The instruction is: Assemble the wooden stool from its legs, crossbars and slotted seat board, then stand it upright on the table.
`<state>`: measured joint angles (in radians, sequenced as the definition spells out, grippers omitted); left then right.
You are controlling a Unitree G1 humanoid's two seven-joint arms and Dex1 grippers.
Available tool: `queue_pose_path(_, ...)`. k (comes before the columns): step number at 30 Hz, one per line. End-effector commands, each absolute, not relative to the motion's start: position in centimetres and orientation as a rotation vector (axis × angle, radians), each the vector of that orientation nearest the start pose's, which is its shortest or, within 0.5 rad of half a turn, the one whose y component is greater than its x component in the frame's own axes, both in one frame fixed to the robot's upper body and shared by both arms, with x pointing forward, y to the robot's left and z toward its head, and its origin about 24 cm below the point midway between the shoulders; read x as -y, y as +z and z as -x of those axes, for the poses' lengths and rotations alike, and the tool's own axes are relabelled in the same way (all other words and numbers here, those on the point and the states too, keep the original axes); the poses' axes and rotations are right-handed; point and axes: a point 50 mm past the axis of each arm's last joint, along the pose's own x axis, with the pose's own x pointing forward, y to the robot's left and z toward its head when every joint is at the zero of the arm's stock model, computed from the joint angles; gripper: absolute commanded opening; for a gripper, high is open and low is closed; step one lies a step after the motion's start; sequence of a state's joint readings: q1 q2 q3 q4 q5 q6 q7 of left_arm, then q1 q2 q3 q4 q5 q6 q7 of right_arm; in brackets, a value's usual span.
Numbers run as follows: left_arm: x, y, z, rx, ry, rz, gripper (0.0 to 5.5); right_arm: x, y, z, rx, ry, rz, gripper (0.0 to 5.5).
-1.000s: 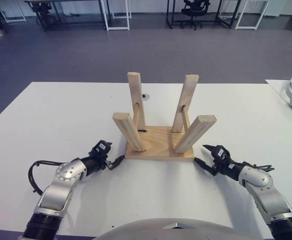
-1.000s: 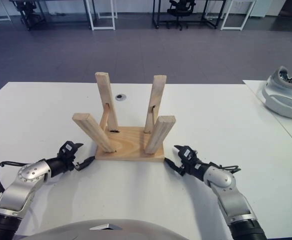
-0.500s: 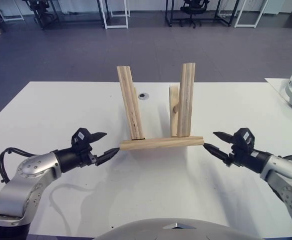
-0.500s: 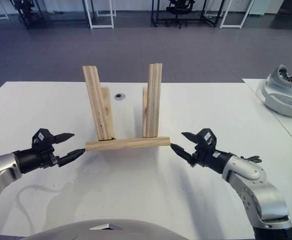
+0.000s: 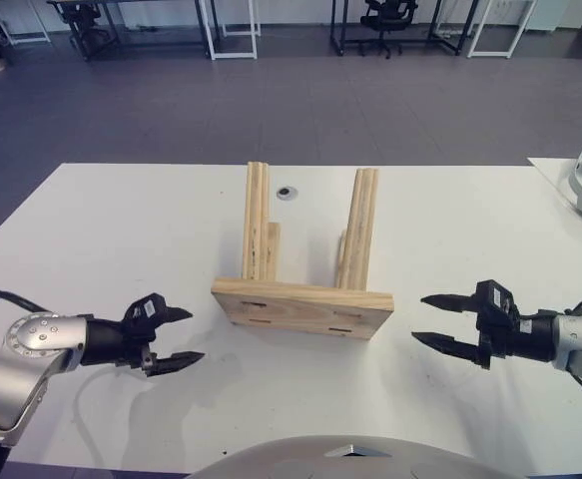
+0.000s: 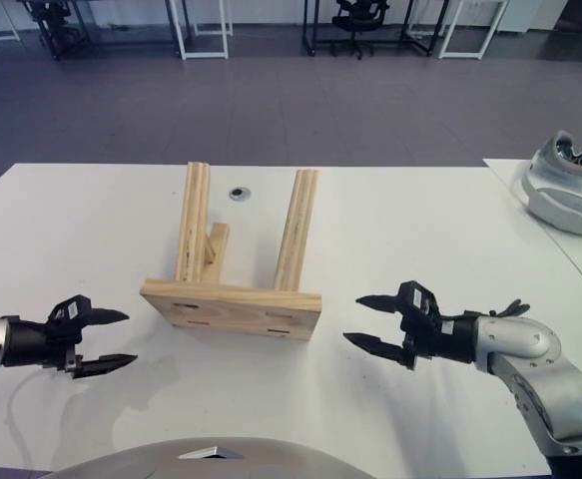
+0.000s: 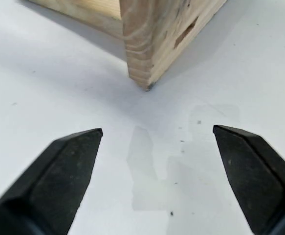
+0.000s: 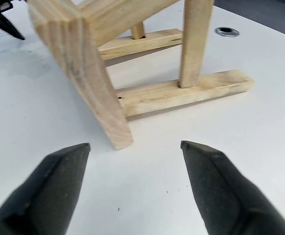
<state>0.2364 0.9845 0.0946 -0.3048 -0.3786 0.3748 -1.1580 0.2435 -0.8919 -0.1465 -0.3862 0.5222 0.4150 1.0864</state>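
Stool (image 5: pixel 300 307) lies on side, mid-table (image 5: pixel 111 230), seat board toward us, legs pointing away. We hold left hand (image 5: pixel 193 334) and right hand (image 5: pixel 422 317) spread wide, flanking seat, neither touching.

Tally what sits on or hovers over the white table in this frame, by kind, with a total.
Light wooden stool, assembled, lying on its side: 1
Black two-finger grippers, both open: 2 (left gripper, right gripper)
Small round metal grommet in the tabletop: 1
Total: 4
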Motion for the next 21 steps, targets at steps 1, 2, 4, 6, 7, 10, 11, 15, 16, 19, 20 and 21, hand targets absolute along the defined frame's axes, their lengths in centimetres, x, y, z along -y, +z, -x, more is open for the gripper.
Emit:
queue_pose_path(1,-23.7,10.3,-21.1,-0.522,-1.228,-0.455,4.18,21.8,11.0,-19.3,-0.394,1.255,0.221,3.48)
queue_pose_path(2,-23.3,10.4,-21.7,-0.505,-1.243,-0.467,4.18,21.3,10.9,-19.5,-0.38,1.278,0.218,3.48)
queue_pose_path(4,-22.5,10.4,-23.0,-0.48,-1.271,-0.501,4.18,20.2,10.4,-20.2,-0.367,1.302,0.225,3.48)
queue_pose_path(6,-21.5,10.2,-23.7,-0.47,-1.328,-0.507,3.85,19.4,9.7,-20.9,-0.362,1.301,0.233,3.48)
queue_pose_path(7,-21.2,10.0,-23.8,-0.471,-1.354,-0.504,3.7,19.1,9.4,-21.2,-0.362,1.304,0.239,3.3)
queue_pose_path(10,-21.0,10.1,-23.7,-0.469,-1.392,-0.491,3.09,18.7,9.2,-21.6,-0.356,1.307,0.244,2.72)
queue_pose_path(11,-21.1,10.2,-23.8,-0.468,-1.393,-0.489,2.89,18.7,9.3,-21.7,-0.352,1.306,0.244,2.5)
queue_pose_path(15,-21.2,10.4,-23.9,-0.464,-1.409,-0.5,2.29,18.6,9.6,-21.8,-0.33,1.314,0.242,1.83)
queue_pose_path(16,-20.8,10.7,-23.9,-0.439,-1.428,-0.491,2.12,18.4,10.0,-21.8,-0.31,1.331,0.231,1.66)
queue_pose_path(19,-19.3,13.2,-23.8,-0.321,-1.508,-0.401,1.67,18.0,12.1,-21.7,-0.25,1.392,0.147,1.52)
queue_pose_path(20,-18.7,15.0,-23.8,-0.27,-1.555,-0.346,1.62,18.0,13.4,-21.7,-0.228,1.426,0.091,1.52)
queue_pose_path(21,-18.4,17.0,-23.7,-0.236,-1.615,-0.28,1.6,18.2,15.1,-21.7,-0.213,1.473,0.031,1.52)
